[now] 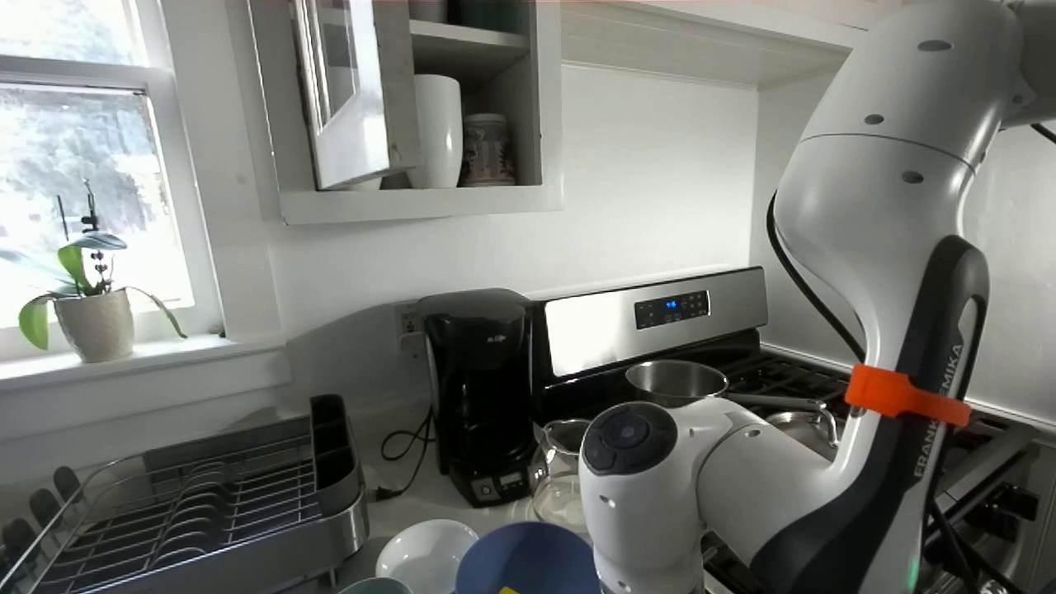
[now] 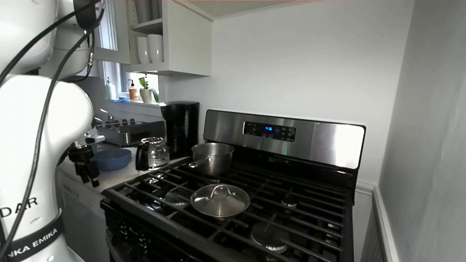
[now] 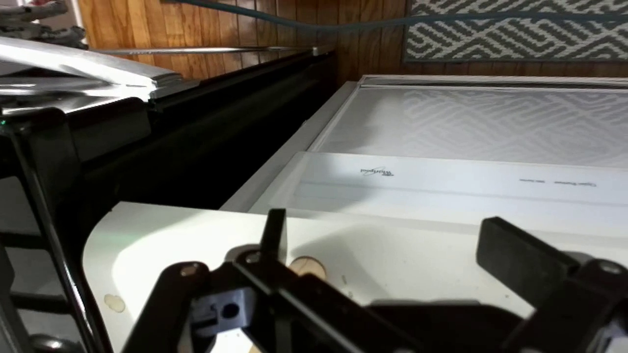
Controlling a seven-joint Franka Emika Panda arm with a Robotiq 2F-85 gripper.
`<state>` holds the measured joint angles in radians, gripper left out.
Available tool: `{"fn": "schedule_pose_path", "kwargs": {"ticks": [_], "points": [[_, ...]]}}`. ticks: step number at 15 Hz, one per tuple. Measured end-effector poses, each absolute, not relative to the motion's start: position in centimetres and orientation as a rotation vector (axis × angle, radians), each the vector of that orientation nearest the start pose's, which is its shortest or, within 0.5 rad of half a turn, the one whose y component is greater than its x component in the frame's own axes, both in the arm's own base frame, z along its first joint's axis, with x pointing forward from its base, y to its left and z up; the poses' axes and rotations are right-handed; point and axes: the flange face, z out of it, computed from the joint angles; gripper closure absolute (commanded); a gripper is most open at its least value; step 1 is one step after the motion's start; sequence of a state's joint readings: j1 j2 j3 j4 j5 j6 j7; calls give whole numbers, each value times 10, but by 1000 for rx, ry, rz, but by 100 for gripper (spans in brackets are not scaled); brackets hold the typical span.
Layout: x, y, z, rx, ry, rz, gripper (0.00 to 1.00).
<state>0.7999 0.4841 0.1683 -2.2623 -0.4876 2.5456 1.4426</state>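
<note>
As I watched from my remote station, my hand (image 2: 90, 182) hung above the front of the surface (image 3: 171, 235), fingers (image 3: 522, 262) spread wide, gripping nothing. In the wrist view a round tan thing (image 3: 307, 267) showed beside one finger; could not tell what. Rightward in an exterior view, the blue bowl (image 2: 112, 161) sat on the surface just behind the hand; then came a glass carafe (image 2: 158, 153), a black coffee maker (image 2: 180, 127), a steel pot (image 2: 216, 160) on the stove (image 2: 302, 178) and, farther forward, a lid (image 2: 220, 204) lying handle-up.

White walls (image 2: 291, 65); bright window (image 1: 49, 140); wood floor (image 3: 221, 34), patterned rug (image 3: 515, 41).
</note>
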Motion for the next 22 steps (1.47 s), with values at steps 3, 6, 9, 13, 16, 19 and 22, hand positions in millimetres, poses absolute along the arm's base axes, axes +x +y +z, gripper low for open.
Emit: {"fn": "schedule_pose_path", "kwargs": {"ticks": [3, 6, 9, 13, 16, 19, 22], "points": [[282, 408, 138, -3248, 124, -77, 0], [284, 390, 147, -3147, 161, -69, 0], [298, 375, 163, -3062, 225, -101, 10], [310, 360, 173, -3025, 289, -107, 17], [310, 356, 170, -3020, 325, -70, 20], [308, 357, 170, -3012, 365, -42, 26], [309, 355, 169, -3010, 394, -34, 38]]}}
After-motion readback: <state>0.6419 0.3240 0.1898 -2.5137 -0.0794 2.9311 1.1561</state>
